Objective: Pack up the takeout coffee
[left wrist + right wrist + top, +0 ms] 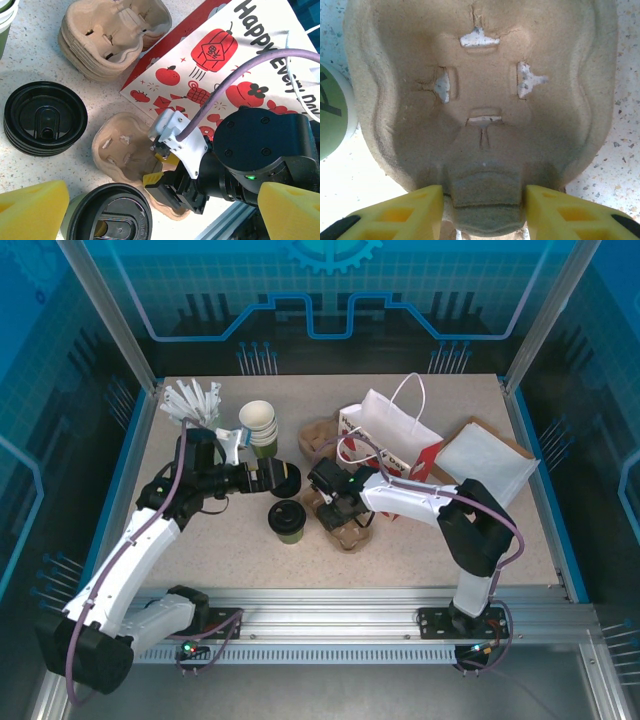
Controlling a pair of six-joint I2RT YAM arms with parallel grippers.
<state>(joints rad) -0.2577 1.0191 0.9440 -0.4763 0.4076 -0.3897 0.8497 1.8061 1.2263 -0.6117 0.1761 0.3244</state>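
Takeout coffee (286, 522) just left of right pincer (338, 512)

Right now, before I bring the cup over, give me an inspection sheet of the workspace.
Surface: speckled table, bare along its near edge.
Job's things: takeout coffee, lidded, upright, beside a single carrier.
Clutter: lid stack, cup stack, carrier stack, printed paper bag, flat white bags.
Grippers: left gripper open, holding nothing, above the coffee and lids. Right gripper has a finger on either side of the single carrier's near ridge; grip not confirmed.
Cables: purple cable along the left arm, another at the right wrist; none seen caught.
Surroundings: blue panels, metal rail; wrapped white straws at the table's back left.
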